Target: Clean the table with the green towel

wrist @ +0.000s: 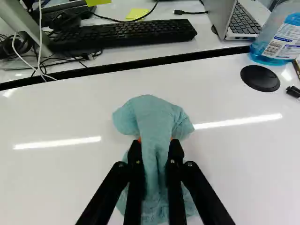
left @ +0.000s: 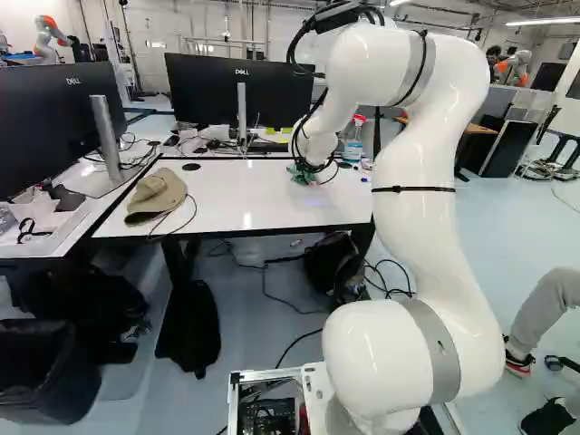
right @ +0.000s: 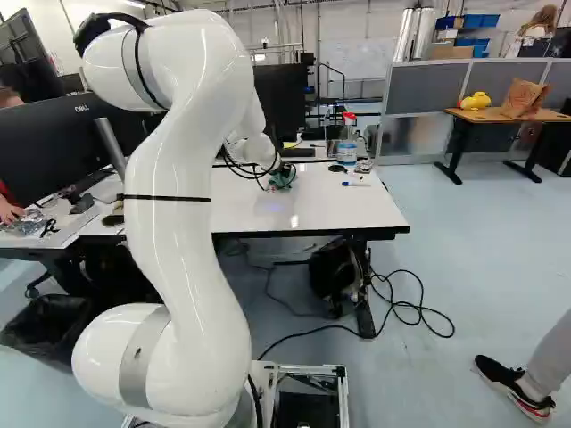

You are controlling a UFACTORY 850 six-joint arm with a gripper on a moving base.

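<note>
In the pincer [right: 282, 173], towel [wrist: 157, 117] (bunched)

White desk [left: 263, 195]. Tan cap [left: 159, 192] toward left base view's left, black disc [left: 191, 167] near it. Towel [wrist: 157, 117] bunched between cap and spray bottle [wrist: 279, 40]. Second disc [wrist: 260, 78] beside bottle; blue marker [right: 355, 185] nearby.

Teal towel [wrist: 155, 115], white table [wrist: 61, 117], black keyboard [wrist: 126, 35]

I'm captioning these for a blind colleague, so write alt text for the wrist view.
End effector shut on a crumpled green towel over a white table. Beyond the towel are a round black disc, a blue bottle and, across a dark gap, a keyboard and laptop.
</note>
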